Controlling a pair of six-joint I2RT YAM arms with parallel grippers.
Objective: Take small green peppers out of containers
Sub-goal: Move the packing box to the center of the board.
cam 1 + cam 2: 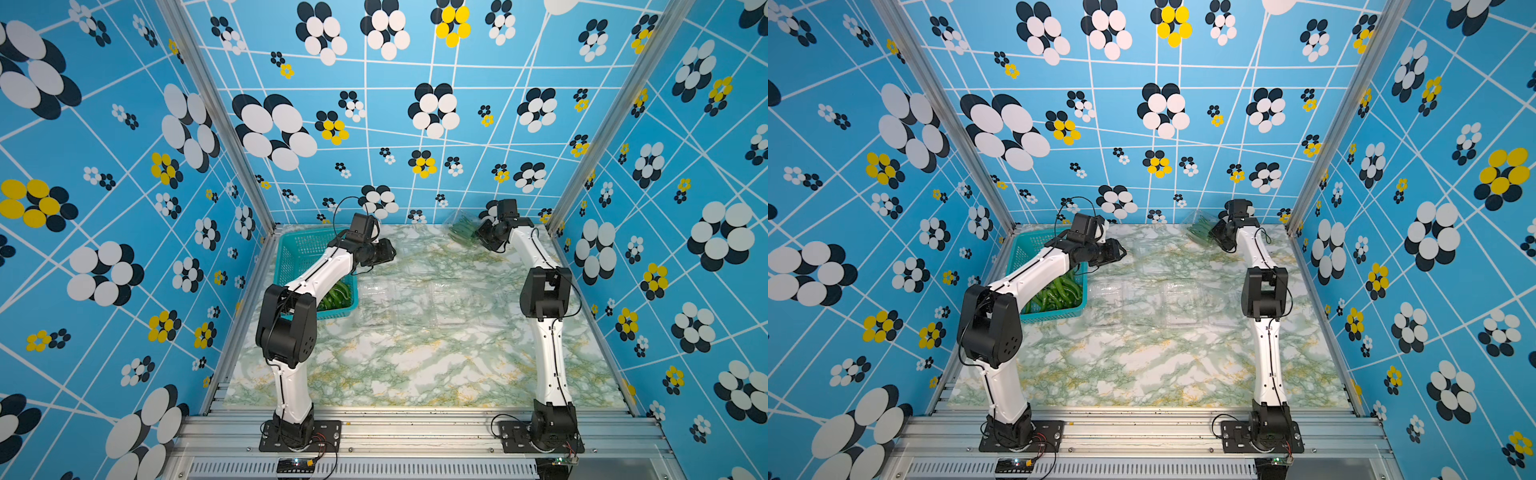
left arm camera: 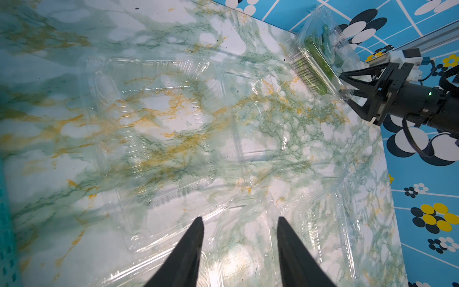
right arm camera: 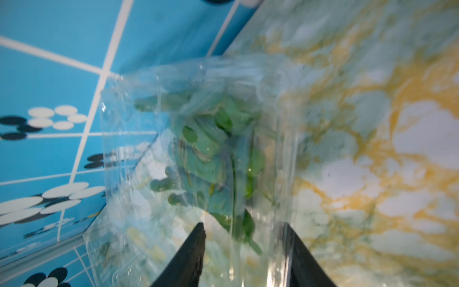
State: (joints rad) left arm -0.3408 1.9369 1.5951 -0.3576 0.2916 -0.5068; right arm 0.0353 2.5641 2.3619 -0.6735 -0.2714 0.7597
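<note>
Nearest, at the bottom middle of the left wrist view, the left gripper [image 2: 238, 220] hangs with its fingers partly apart and nothing between them. It is above the empty containers [image 2: 159, 129], which lie open and flat mid-frame on the marbled table [image 1: 415, 365]. At the left of a top view, the teal basket [image 1: 1034, 243] holds a pile of small green peppers [image 1: 1059, 295].

Farthest, at the table's upper right, the right gripper [image 3: 244, 225] straddles an edge of the full container [image 2: 320, 44], which stands tilted by the back wall with peppers inside. I cannot tell whether the fingers pinch the plastic or only bracket it.

To do this step well, I judge, the grip should take the rim firmly yet gently, since thin plastic buckles. The box should travel level toward the basket so nothing spills, leaving the left gripper free to steady it.
</note>
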